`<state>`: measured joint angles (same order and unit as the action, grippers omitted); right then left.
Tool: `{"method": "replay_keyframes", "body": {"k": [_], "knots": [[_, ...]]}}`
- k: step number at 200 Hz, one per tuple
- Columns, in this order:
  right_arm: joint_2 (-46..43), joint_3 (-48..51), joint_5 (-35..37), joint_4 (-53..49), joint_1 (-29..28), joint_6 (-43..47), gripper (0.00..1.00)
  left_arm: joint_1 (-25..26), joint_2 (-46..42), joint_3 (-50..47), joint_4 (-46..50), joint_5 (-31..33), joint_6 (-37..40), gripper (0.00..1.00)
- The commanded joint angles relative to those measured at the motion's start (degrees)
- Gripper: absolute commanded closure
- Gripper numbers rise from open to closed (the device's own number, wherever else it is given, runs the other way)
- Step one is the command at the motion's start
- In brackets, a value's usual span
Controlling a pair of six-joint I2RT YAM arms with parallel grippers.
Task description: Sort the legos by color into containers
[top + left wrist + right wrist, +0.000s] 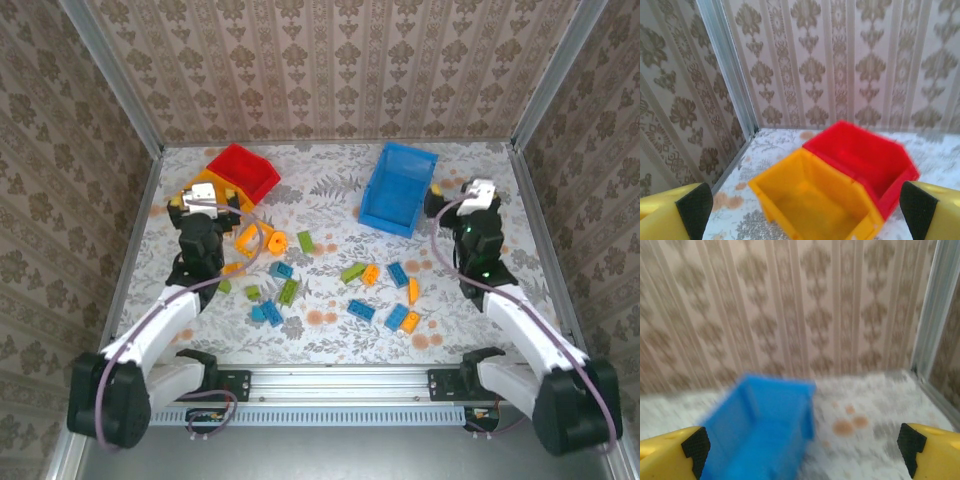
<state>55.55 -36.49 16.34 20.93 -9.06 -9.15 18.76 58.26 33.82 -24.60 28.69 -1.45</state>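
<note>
Floral table (330,180) underneath; left gripper (192,203) and right gripper (462,200) both gape empty. Upper left sit the yellow bin (230,197) and red bin (243,170); upper right, the blue bin (398,188). Mid-frame lie scattered bricks (361,309): likely light, rigid, slick; pinch across flat sides.

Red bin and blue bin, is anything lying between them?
Nothing. In the top view the stretch of table between the red bin and the blue bin is bare; the legos lie toward the near edge.
</note>
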Motion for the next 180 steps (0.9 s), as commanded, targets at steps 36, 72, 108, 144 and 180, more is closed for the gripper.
{"method": "replay_keyframes", "body": {"k": [36,72,108,144,180], "knots": [[-8.27,-6.58,-9.82,-35.89,5.16,-30.14,0.01,-15.97,3.53,17.27,52.96,-21.38,-42.26,0.00],[1.20,-16.05,-10.18,-49.95,3.63,-24.94,0.16,-18.29,15.75,26.04,63.63,-23.71,-40.96,0.07],[8.45,-20.58,-13.00,-51.40,1.14,-22.92,0.15,-21.96,30.90,36.37,67.12,-29.52,-37.45,0.19],[14.56,-25.00,-15.83,-53.51,-1.98,-19.03,0.17,-23.53,38.52,42.38,65.21,-30.68,-35.73,0.20],[18.62,-26.59,-16.71,-54.32,-1.94,-19.08,0.18,-23.89,47.47,48.09,65.16,-34.81,-34.52,0.33]]}}
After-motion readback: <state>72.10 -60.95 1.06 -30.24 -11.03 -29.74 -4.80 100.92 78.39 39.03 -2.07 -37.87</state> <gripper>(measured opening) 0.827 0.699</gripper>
